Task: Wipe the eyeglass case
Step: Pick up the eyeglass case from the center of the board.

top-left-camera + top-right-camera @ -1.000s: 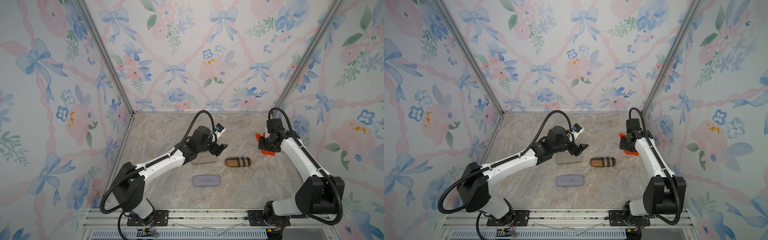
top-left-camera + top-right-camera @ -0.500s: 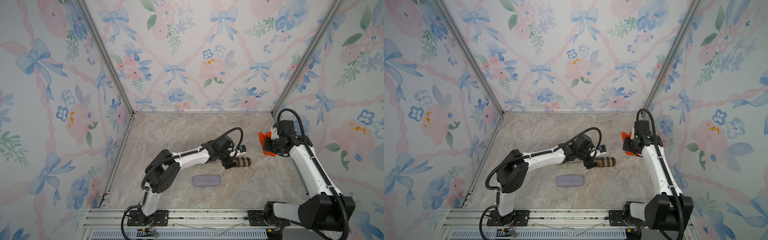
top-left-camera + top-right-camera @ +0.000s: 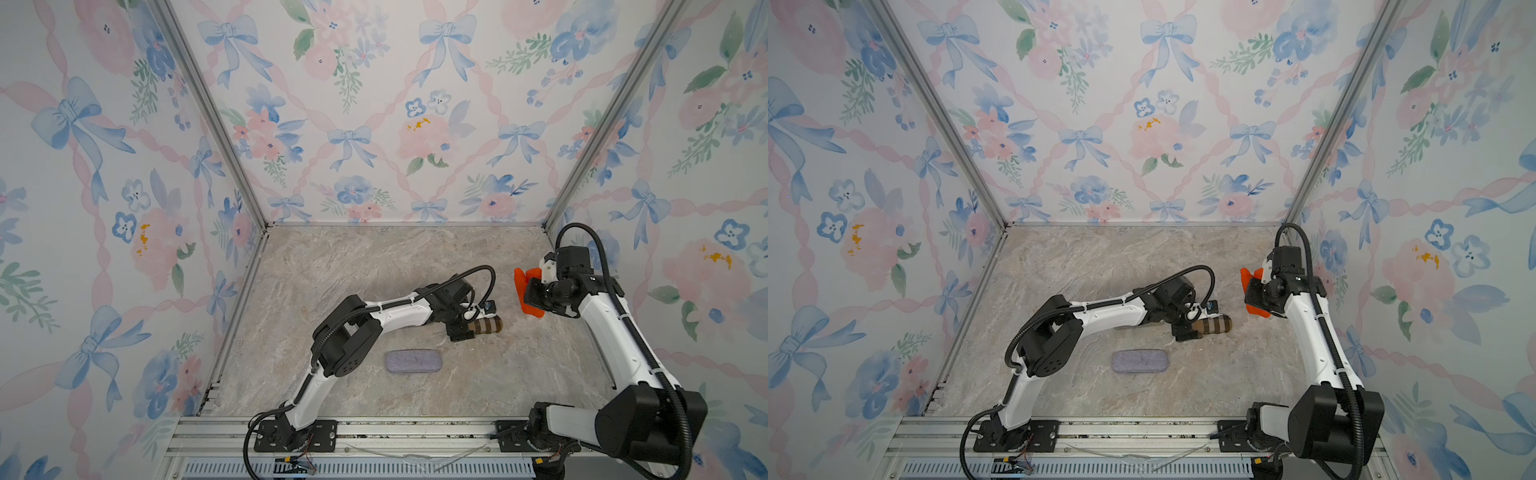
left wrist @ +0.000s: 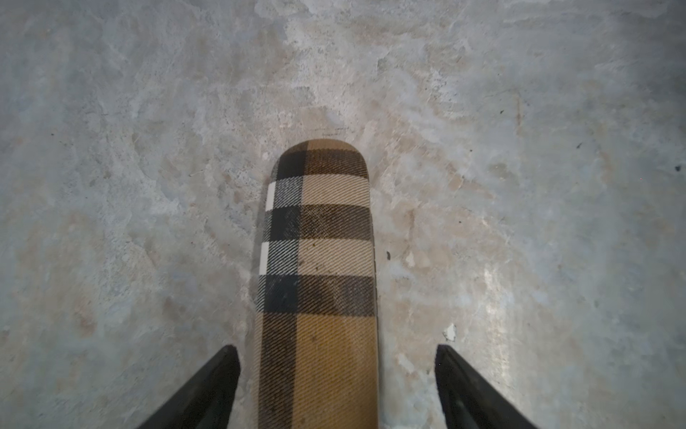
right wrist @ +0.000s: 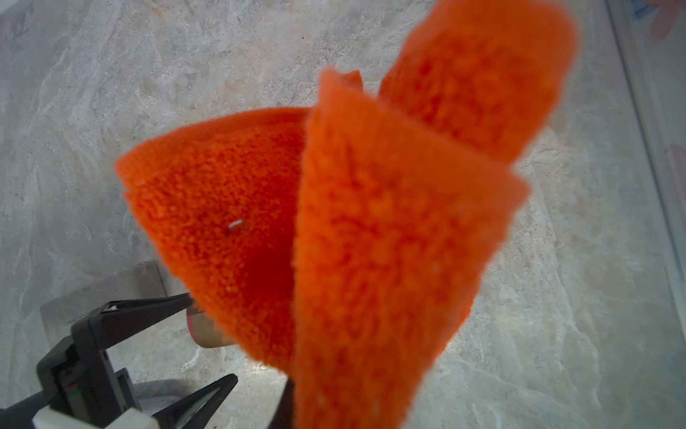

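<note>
Left gripper (image 4: 334,349): we see its jaws apart, one on each side of the plaid case (image 4: 319,260).
Right gripper (image 3: 531,296): clamped on the orange cloth (image 3: 524,277), near the worktop's (image 3: 374,266) right edge.
Plaid case: flat, right of middle.
Lilac case (image 3: 412,362): nearer the front edge.

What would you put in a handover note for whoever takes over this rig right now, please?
Left gripper: open, jaws either side of the plaid eyeglass case, not yet closed on it.
Right gripper: shut on the orange cloth, held above the table near the right wall, apart from the case.
The lavender eyeglass case lies nearer the front, untouched.
Done: cloth picked up, left arm lined up on the plaid case.
Left: probably grip the case to steady it, bring the cloth over, wipe.
</note>
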Tool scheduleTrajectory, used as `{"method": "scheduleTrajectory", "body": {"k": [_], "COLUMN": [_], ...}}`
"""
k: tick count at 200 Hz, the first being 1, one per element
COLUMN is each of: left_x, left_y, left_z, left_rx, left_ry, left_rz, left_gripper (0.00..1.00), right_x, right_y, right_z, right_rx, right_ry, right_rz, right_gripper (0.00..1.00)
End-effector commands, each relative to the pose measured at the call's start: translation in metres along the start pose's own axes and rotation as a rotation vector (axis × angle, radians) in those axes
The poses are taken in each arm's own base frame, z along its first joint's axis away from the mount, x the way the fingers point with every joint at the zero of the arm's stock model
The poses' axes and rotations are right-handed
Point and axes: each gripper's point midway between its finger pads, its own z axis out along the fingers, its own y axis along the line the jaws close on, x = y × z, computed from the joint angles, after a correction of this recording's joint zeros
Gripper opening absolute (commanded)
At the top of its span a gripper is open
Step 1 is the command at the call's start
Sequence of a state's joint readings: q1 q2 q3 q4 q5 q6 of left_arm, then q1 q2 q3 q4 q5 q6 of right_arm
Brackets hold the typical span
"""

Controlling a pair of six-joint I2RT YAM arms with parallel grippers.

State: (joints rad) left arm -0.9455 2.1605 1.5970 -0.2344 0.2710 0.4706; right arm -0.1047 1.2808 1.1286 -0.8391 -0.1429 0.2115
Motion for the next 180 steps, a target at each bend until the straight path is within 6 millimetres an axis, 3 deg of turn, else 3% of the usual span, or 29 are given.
{"method": "scheduleTrajectory", "body": {"k": [1,116,180], "left_x": [0.006,0.026,0.036], "left_y": [0.005,0.000,0.001], "left_z": [0.008,0.033,0.039], "left_rx": [0.018,0.077,0.074], "left_ry": [0.006,0.035,0.057], "left_rz": [0.005,-0.048,-0.071], "left_gripper": [0.84,0.85,0.74], "right_x": [0.001,0.009,0.007], "right_y": [0.003,0.005,0.006], "right_z": [0.002,0.004,0.001], "right_rx": [-0.034,-0.045,-0.044], "right_ry": [0.000,0.006,-0.004], "right_rz": [0.021,0.018,0.016], "right_gripper": [0.00,0.00,0.00]}}
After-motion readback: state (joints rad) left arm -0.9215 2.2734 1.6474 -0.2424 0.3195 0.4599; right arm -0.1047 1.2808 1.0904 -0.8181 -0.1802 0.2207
